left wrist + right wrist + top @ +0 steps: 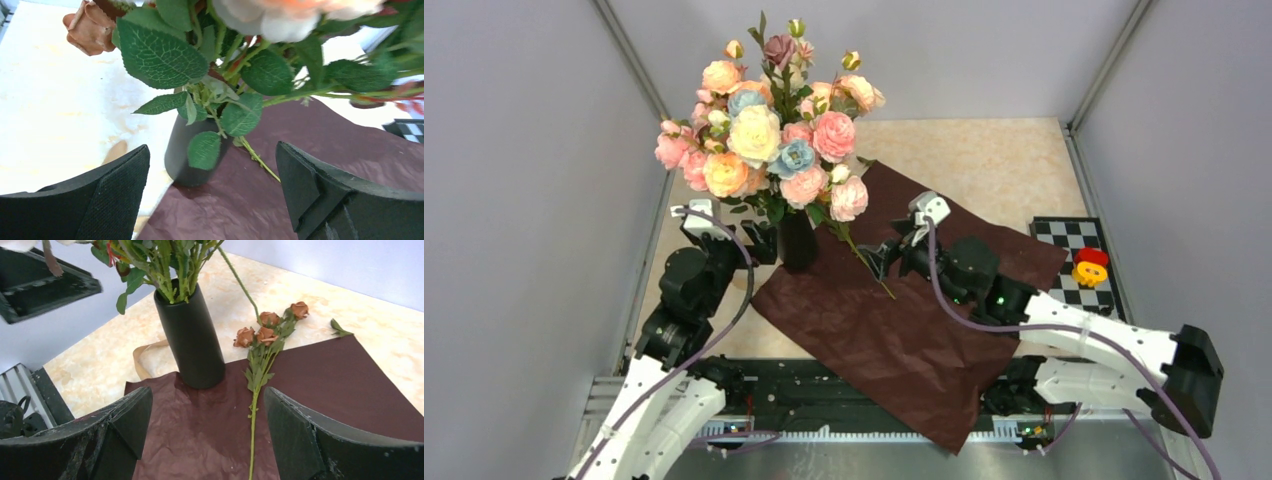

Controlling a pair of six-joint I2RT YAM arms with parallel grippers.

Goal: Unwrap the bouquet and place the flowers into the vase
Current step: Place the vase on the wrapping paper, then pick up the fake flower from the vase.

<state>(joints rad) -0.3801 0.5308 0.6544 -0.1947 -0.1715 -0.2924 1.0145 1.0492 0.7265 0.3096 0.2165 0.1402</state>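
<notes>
At the edge of the maroon paper (904, 330), the vase (796, 245) stands holding flowers (754, 135)
Left gripper (212, 155) gapes wide just beside it; right gripper (207, 392), slightly less wide, faces one brown-rose stem (260, 355) lying on that paper

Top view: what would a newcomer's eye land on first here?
The big cluster of peach, pink and blue blooms stands out first, rising from the black vase left of centre. Next, the maroon paper spread flat across the middle, with one stem of brownish roses lying loose beside the vase.
</notes>
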